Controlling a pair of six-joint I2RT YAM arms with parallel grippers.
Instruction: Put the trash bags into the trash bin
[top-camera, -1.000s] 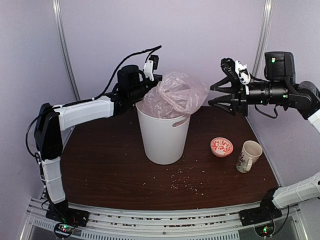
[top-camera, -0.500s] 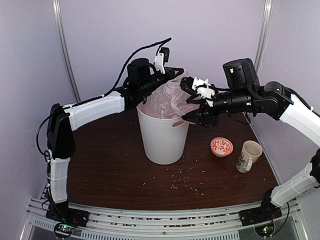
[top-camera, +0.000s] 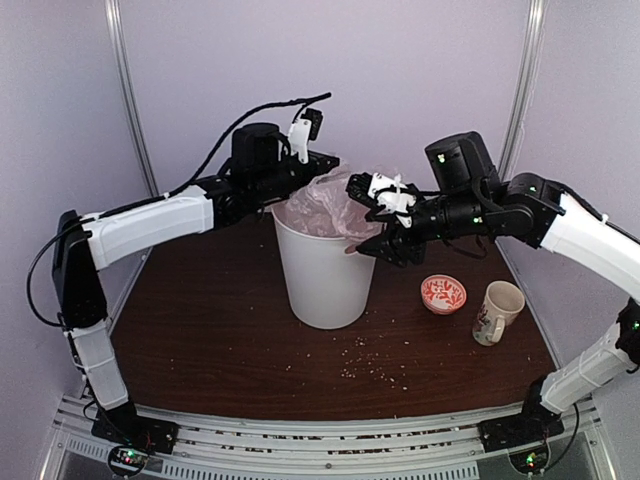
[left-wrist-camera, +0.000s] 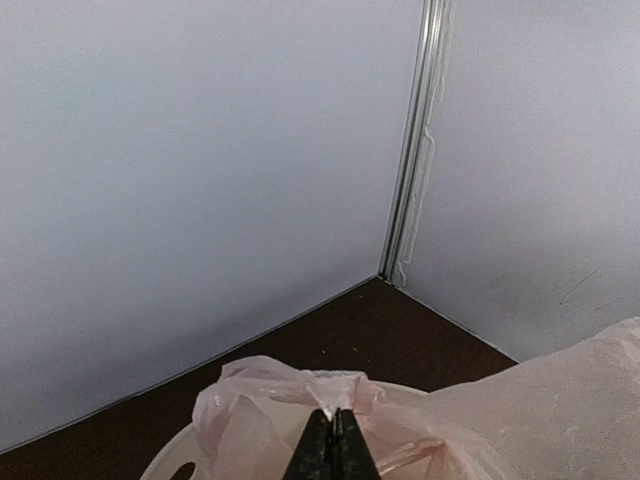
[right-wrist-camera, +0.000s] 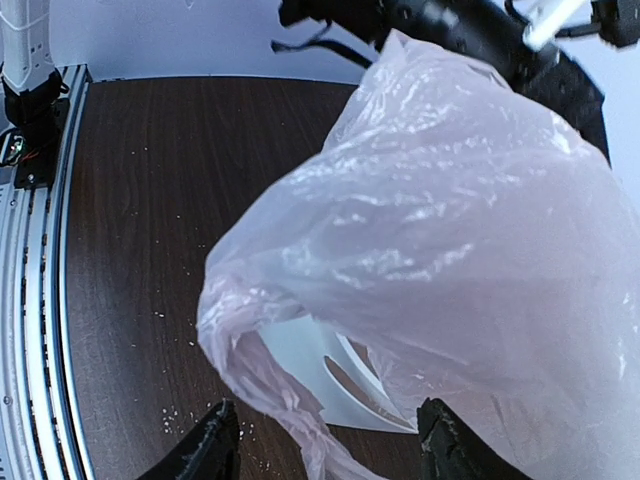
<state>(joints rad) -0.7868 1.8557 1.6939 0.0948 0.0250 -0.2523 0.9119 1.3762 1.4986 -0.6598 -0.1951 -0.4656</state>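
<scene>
The white trash bin (top-camera: 325, 270) stands mid-table. The pale-pink trash bag (top-camera: 335, 205) bulges out of its mouth. My left gripper (top-camera: 328, 165) reaches over the bin's back rim and is shut on a fold of the bag's top edge; in the left wrist view the closed fingertips (left-wrist-camera: 335, 425) pinch the plastic (left-wrist-camera: 260, 395) above the bin rim (left-wrist-camera: 165, 458). My right gripper (top-camera: 378, 245) is open at the bin's right rim. In the right wrist view its fingers (right-wrist-camera: 215, 448) straddle a hanging flap of the bag (right-wrist-camera: 440, 230) and the bin's handle cut-out (right-wrist-camera: 345, 385).
A small red-and-white bowl (top-camera: 443, 293) and a floral mug (top-camera: 495, 312) sit right of the bin. Crumbs (top-camera: 375, 372) lie scattered on the dark wooden table in front. Enclosure walls stand close behind and on both sides.
My right arm swung left from the far right to the bin's right rim and dropped lower. My left gripper rose, then came back down with the bag, which now sits lower in the bin.
</scene>
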